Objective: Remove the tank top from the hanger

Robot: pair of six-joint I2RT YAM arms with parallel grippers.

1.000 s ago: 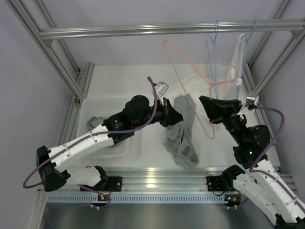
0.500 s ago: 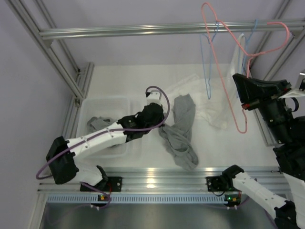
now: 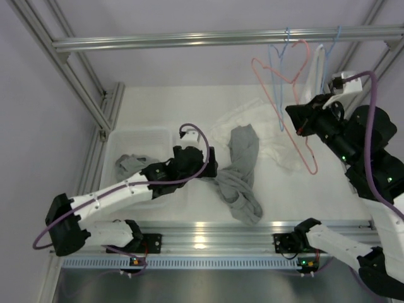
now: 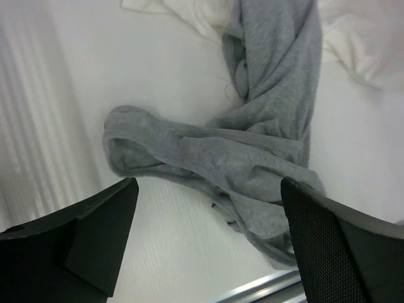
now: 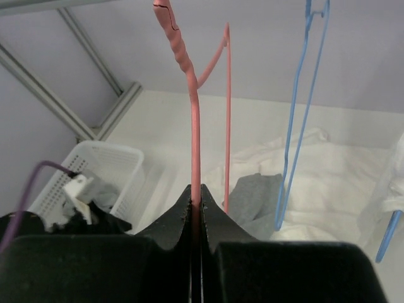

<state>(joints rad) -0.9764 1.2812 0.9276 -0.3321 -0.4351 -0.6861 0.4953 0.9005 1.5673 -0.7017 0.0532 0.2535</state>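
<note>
The grey tank top [image 3: 243,170] lies crumpled on the white table, free of the hanger. In the left wrist view the tank top [image 4: 252,151] spreads just beyond my left gripper [image 4: 208,183], whose jaws stand wide open with nothing between them. From above, the left gripper [image 3: 211,167] sits at the garment's left edge. My right gripper [image 5: 195,188] is shut on the wire of the bare pink hanger [image 5: 195,126]. From above, the right gripper [image 3: 295,117] holds the hanger up at the right, close to the rail.
A white basket [image 3: 136,136] at the left holds a grey garment [image 3: 126,164]. A white cloth [image 3: 278,139] lies behind the tank top. Blue hangers [image 3: 278,69] hang from the overhead rail [image 3: 189,41], one carrying a white garment [image 3: 314,82]. Frame posts flank both sides.
My left gripper opened and let go of the tank top after moving down and to the left. My right arm swung the pink hanger up high, then lower and leftward beside the blue hangers.
</note>
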